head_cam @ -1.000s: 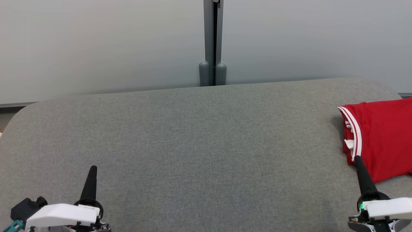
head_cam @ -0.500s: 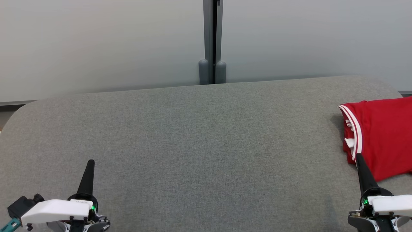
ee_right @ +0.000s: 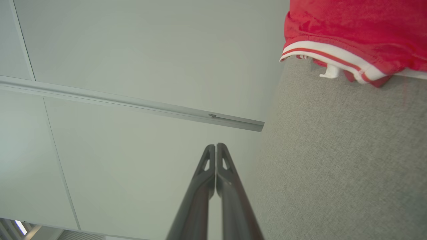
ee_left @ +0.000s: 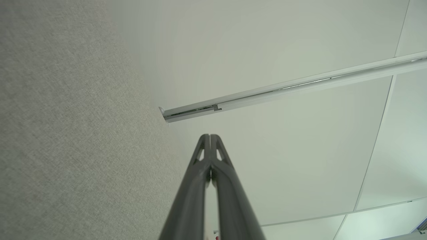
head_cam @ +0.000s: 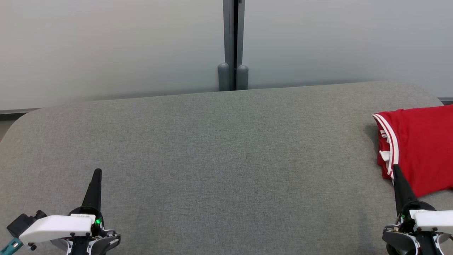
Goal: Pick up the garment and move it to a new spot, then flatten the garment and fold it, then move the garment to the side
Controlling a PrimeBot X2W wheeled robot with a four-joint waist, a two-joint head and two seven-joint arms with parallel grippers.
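The garment (head_cam: 421,148) is red with white stripes along its edge, folded and lying at the right side of the grey fabric surface (head_cam: 226,159). The right wrist view shows it as the garment (ee_right: 353,33) at the upper right. My right gripper (head_cam: 395,167) is shut, empty, its tips just in front of the garment's near left corner. Over the near left part of the surface, my left gripper (head_cam: 97,171) is shut and holds nothing. In the wrist views, the left gripper (ee_left: 209,136) and right gripper (ee_right: 216,145) have their fingers pressed together.
A pale wall (head_cam: 106,46) with a dark vertical post (head_cam: 233,46) stands behind the grey surface. The surface has rounded far corners, and its wide middle lies bare between my two grippers.
The head view has shifted slightly, so the surface and garment sit a little higher in the picture. Both grippers stay shut. The garment lies as before.
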